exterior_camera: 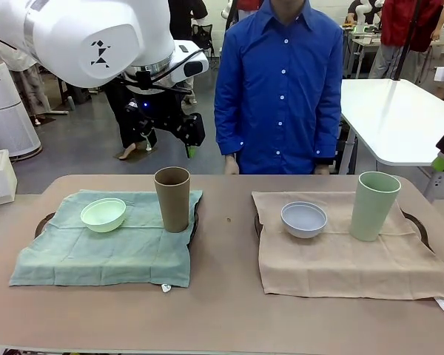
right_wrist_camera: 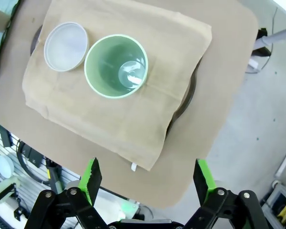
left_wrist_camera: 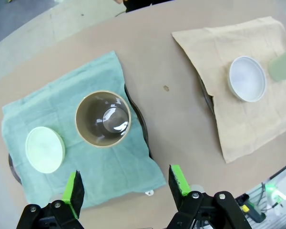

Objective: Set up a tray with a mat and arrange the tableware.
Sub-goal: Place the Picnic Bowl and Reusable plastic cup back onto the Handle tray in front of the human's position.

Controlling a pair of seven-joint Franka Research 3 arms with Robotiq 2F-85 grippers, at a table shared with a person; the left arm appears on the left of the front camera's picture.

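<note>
So the desk [exterior_camera: 229,296] has 2 setups: teal mat [exterior_camera: 103,244] at frame left, beige mat [exterior_camera: 348,251] at frame right, each draped over a dark tray whose rim peeks out at the edges.

The brown cup [exterior_camera: 172,198] stands upright on the teal mat, long axis vertical, mouth up, with the mint bowl [exterior_camera: 103,214] just to its left, also opening up. Over on the beige mat it's the same deal: pale green cup [exterior_camera: 374,205] upright, blue-white bowl [exterior_camera: 304,219] near its left.

All 4 pieces look light, rigid and smooth, probably a bit slippery. I'd pinch the cups across the wall near the rim, and the bowls on the rim edge. Tall cups could tip if nudged sideways.

Left gripper [left_wrist_camera: 126,188] hangs high above the teal mat, jaws wide, holding nothing. Right gripper [right_wrist_camera: 148,179] does the same over the beige one.
</note>
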